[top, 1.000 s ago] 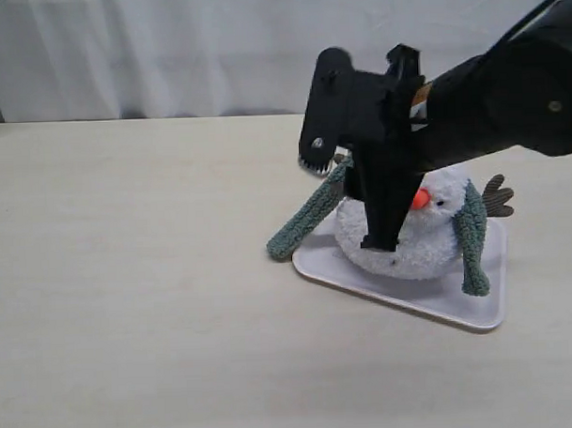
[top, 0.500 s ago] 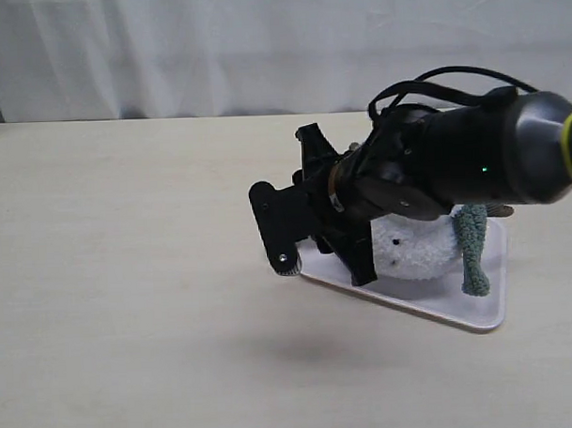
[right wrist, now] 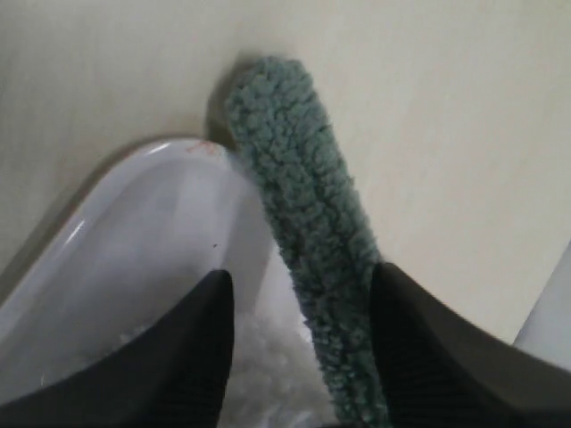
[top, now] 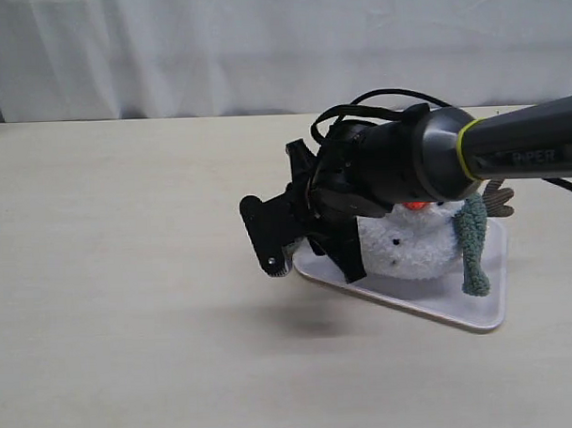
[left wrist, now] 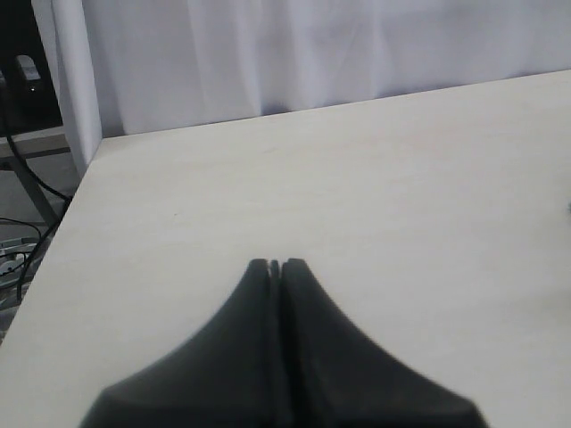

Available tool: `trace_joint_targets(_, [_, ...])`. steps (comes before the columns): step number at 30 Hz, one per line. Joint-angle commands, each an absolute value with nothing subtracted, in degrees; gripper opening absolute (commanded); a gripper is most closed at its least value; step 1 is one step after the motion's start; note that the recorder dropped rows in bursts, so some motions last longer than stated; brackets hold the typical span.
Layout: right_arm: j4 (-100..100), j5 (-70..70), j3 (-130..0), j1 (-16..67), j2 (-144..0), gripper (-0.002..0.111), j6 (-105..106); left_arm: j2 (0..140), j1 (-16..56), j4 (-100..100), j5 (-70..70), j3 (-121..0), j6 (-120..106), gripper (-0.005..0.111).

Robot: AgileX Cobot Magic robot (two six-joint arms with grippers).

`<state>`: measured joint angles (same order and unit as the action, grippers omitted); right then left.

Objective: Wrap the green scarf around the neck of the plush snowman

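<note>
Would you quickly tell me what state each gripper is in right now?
Left gripper: closed, holding nothing.
Right gripper: open, with the green scarf running between its jaws, not clamped.

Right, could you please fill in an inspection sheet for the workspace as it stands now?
Surface: pale table, nothing seen on it but the tray setup.
Job's things: plush snowman sits on a white tray; green scarf is draped over it, one end hanging down its side, the other trailing off the tray onto the table.
Clutter: nothing seen.
Grippers: right gripper open, astride the trailing scarf end; left gripper shut, empty, above bare table.
Cables: black cable loops over the right arm's wrist.
Surroundings: white curtain behind the table.
</note>
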<state>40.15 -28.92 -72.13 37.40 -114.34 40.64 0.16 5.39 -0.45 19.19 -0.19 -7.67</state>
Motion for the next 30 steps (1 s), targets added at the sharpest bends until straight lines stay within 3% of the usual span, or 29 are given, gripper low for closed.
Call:
trace_joint_targets(1, [40.3, -29.0, -72.5, 37.5, -114.4, 0.046, 41.8, 0.0, 5.3, -0.7, 18.6, 0.0, -7.5, 0.000])
trace_joint_targets(20, [59.8, -27.0, -72.6, 37.2, -118.9, 0.045, 25.7, 0.0, 5.3, -0.7, 18.5, 0.0, -7.5, 0.000])
trace_joint_targets(30, [62.0, -27.4, -72.4, 37.5, -121.7, 0.010, 25.7, 0.0, 5.3, -0.7, 18.5, 0.0, -7.5, 0.000])
